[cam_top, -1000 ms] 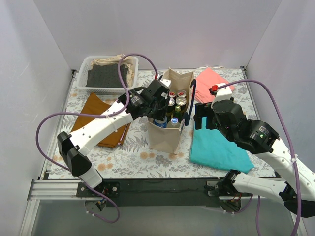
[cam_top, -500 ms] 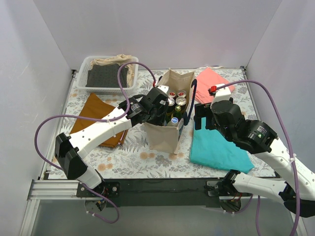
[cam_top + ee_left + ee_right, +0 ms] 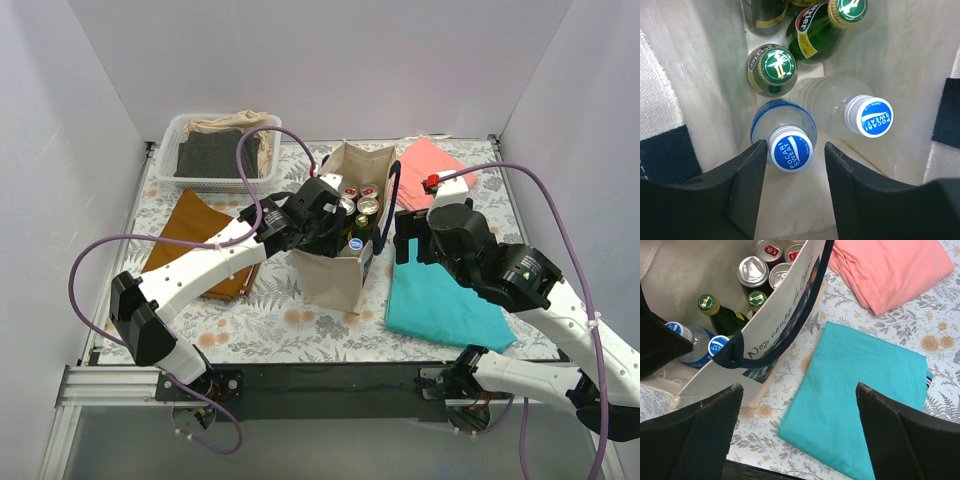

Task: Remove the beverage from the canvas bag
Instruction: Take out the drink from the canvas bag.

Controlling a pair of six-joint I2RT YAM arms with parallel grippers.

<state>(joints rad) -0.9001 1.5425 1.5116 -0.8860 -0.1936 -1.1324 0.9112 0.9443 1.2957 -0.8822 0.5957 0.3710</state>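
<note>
We see the left hand (image 3: 794, 152), lowered deeper into the canvas bag (image 3: 333, 282) at the centre of the counter (image 3: 270, 305), open astride the blue-capped bottle (image 3: 790, 154) inside, not yet gripping; the right hand (image 3: 799, 390) hangs wide open and empty beside it.

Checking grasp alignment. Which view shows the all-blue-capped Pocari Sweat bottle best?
Left wrist: the bottle is close and sharp, cap centred between the left end effector's open fingers. Right wrist shows two blue caps inside the canvas bag, hard to tell apart. Top external shows only a speck.
</note>
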